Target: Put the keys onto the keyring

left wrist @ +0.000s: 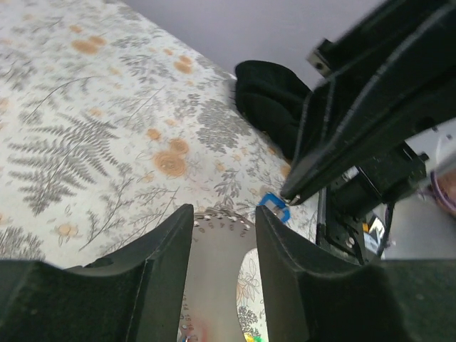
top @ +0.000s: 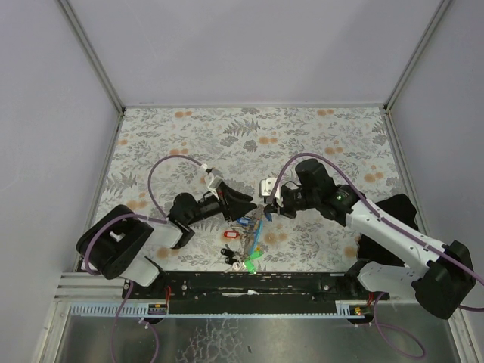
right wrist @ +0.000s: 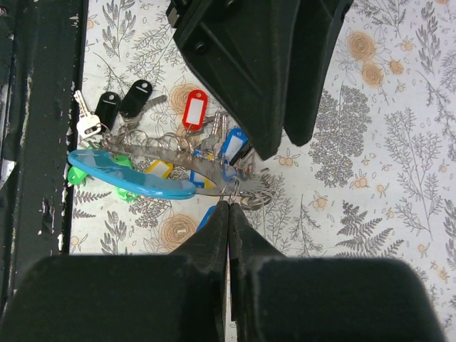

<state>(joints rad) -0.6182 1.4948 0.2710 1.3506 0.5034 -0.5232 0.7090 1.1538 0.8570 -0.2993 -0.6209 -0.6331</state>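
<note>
The right gripper [right wrist: 229, 205] is pinched shut on the keyring [right wrist: 135, 174] by thin wire only, so a sideways tug could slip it free. The left gripper [left wrist: 223, 217] stands half-parted, possibly touching a silvery piece [left wrist: 214, 271]. The keyring, blue-strapped, sprawls tangled among bright-capped keys [right wrist: 194, 112] near the table [top: 302, 136] front edge.

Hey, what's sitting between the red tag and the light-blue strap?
The keyring's solid grey metal side, with key rings on it, runs between the red tag and the light-blue strap. The right wrist view shows it.
</note>
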